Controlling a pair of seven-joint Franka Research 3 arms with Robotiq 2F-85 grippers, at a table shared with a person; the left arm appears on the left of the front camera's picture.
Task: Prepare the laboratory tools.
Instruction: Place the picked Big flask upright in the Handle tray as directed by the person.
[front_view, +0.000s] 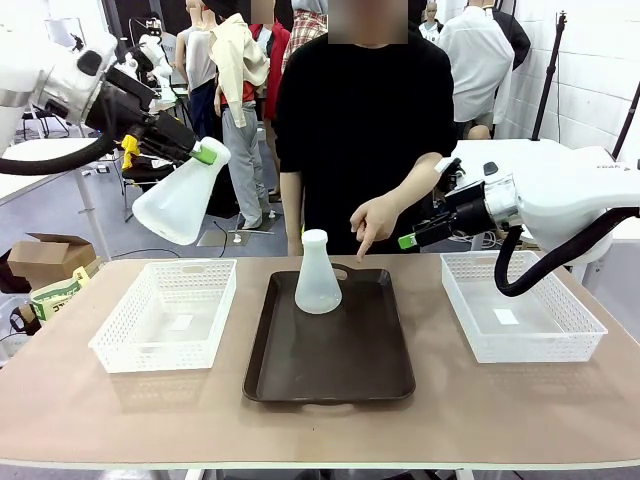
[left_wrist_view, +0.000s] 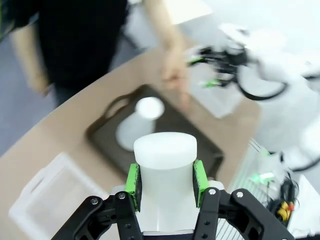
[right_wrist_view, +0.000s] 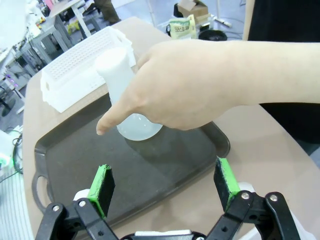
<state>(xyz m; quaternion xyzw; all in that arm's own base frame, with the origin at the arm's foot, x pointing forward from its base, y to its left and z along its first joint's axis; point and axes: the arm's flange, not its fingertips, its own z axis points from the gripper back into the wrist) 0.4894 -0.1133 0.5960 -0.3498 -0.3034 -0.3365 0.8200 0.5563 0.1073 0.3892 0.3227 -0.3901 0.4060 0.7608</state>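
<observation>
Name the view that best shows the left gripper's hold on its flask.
Left wrist view: both green pads clamp the held flask at its neck. Front view shows the left gripper holding it tilted aloft, grip small.

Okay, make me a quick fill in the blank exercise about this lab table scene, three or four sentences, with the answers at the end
1. The left gripper is shut on the neck of one ____.
2. The other flask stands upright on the dark brown ____.
3. The person's hand points one finger down toward the tray, while the right gripper beside it hangs ____ and holds nothing.
4. A white mesh ____ sits on the table at each side of the tray.

Missing words: flask; tray; open; basket
</observation>
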